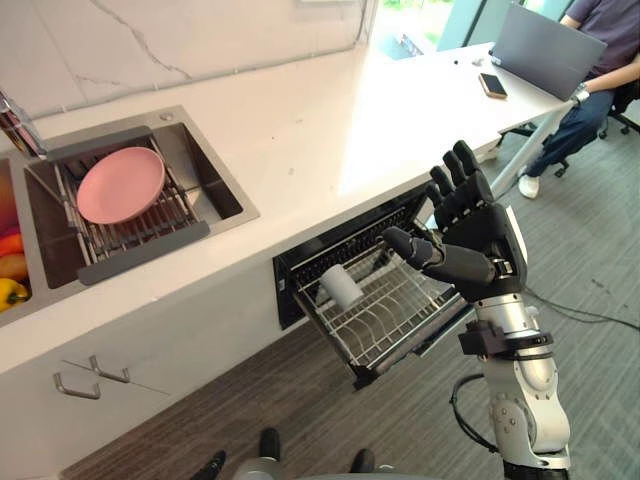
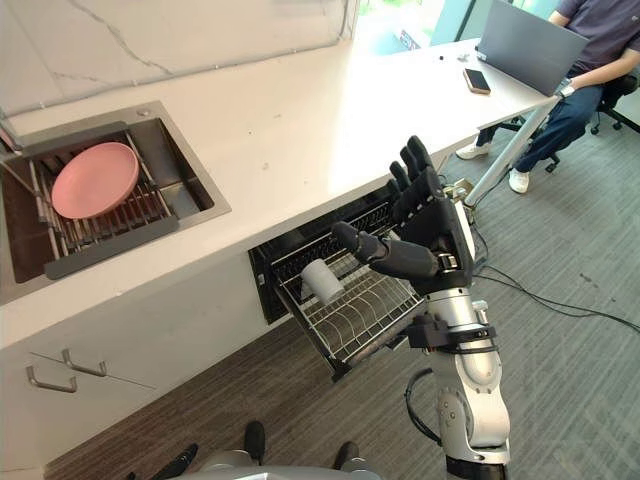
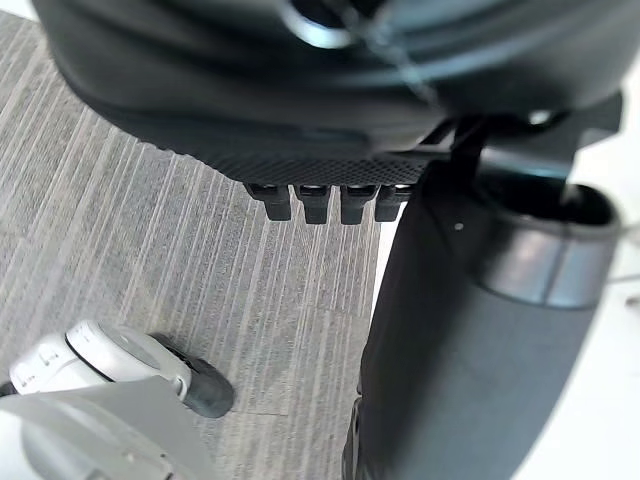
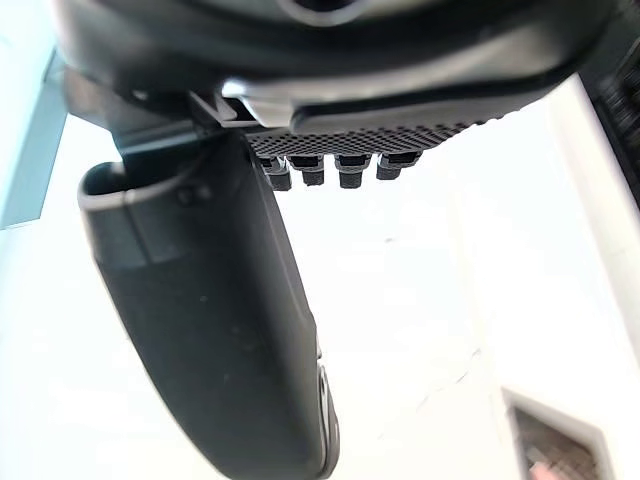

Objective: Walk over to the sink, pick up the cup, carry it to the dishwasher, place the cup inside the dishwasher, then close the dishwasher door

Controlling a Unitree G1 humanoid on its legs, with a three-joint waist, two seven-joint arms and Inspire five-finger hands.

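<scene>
While the cup (image 1: 342, 287) lies on its side in the pulled-out dishwasher rack (image 1: 395, 318), the right robot hand (image 1: 482, 238) hovers near it, spread wide, empty.
Dishwasher (image 1: 300, 262) open under the tabletop (image 1: 320, 120) edge. Left robot hand (image 3: 330, 150) hangs over the floor (image 3: 150, 260), fingers straight, holding nothing. Pink plate (image 1: 120, 184) lies in the sink (image 1: 222, 188); a person (image 1: 592, 70) with a laptop (image 1: 545, 48) and phone (image 1: 492, 85) sits at the tabletop's far end.
</scene>
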